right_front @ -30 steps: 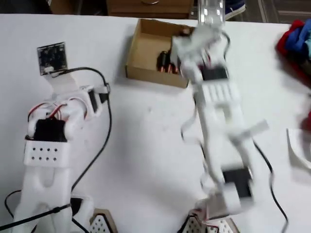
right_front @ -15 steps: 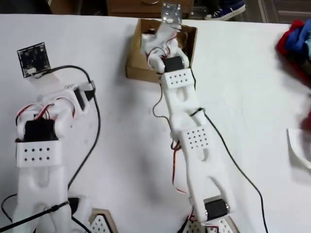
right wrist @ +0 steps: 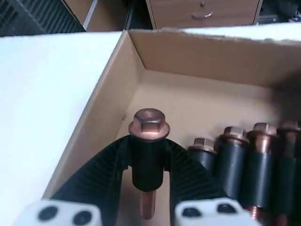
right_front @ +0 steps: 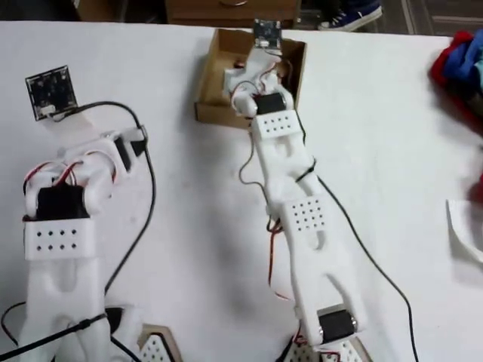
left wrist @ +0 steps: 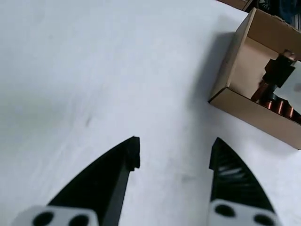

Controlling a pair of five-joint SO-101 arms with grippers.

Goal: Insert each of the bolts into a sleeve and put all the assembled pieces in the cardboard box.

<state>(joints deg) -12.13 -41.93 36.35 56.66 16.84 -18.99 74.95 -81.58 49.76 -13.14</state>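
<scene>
Both arms rise from their bases at the near edge of the bench (right_front: 189,151). The left arm (right_front: 60,234) is folded short. Its links stand close over its base and its wrist bends toward the middle of the bench, with a black cable (right_front: 155,204) looping beside it. The left gripper (left wrist: 176,148) hangs above the white surface with its two dark fingers spread wide, well apart from the cardboard box (left wrist: 244,110).

The right arm (right_front: 302,226) is stretched nearly straight. It runs from its base away across the bench (leaning a little toward the left arm's side) until its wrist hangs over the box. The right gripper (right wrist: 147,148) points down into the box close to one side wall, and its fingers are closed around a black sleeve (right wrist: 147,165). The sleeve stands upright between them with a copper bolt (right wrist: 149,123) through it. The flanged hex head sits on top and the threaded end sticks out below. Whether that end touches the box floor I cannot tell.

Just beside the held piece, a row of other assembled pieces (right wrist: 244,160) sits in the box side by side, touching. Farther off, at the far right edge of the bench, lies a heap of red and blue cloth (right_front: 456,56).
</scene>
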